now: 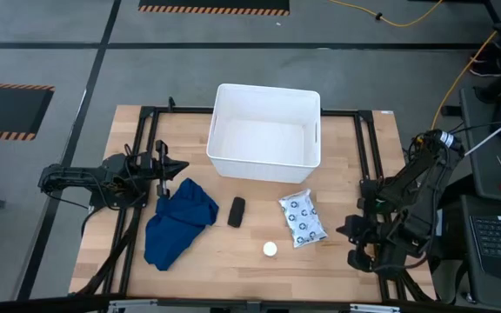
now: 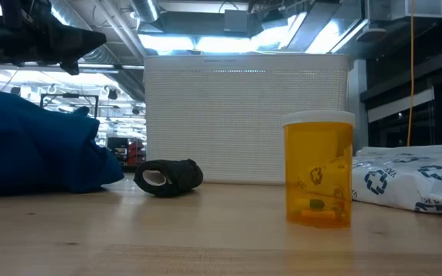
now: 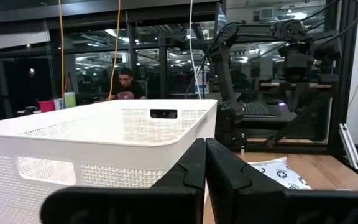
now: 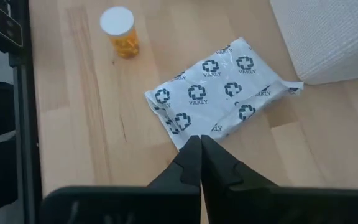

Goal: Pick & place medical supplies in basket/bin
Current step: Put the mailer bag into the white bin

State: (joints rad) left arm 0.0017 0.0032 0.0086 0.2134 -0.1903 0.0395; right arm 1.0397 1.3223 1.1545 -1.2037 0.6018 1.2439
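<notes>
The white tub (image 1: 263, 130) stands at the table's far middle. Near of it, all lying flat on the table, are the dark blue cloth (image 1: 179, 222), crumpled, the small black oblong (image 1: 236, 211) and the white packet (image 1: 302, 219) printed with dark rings. The white round cap (image 1: 270, 249) tops an upright amber pill bottle (image 2: 318, 169). My left gripper (image 1: 183, 164) is shut and hovers level just far-left of the cloth, pointing at the tub (image 3: 104, 143). My right gripper (image 1: 344, 231) is shut and hangs right of the packet (image 4: 219, 93), above the table.
A black metal frame (image 1: 364, 156) runs around the table's working area. The right arm's base and cables (image 1: 424, 200) fill the right edge. Bare wood lies between the supplies and the near edge (image 1: 233, 278).
</notes>
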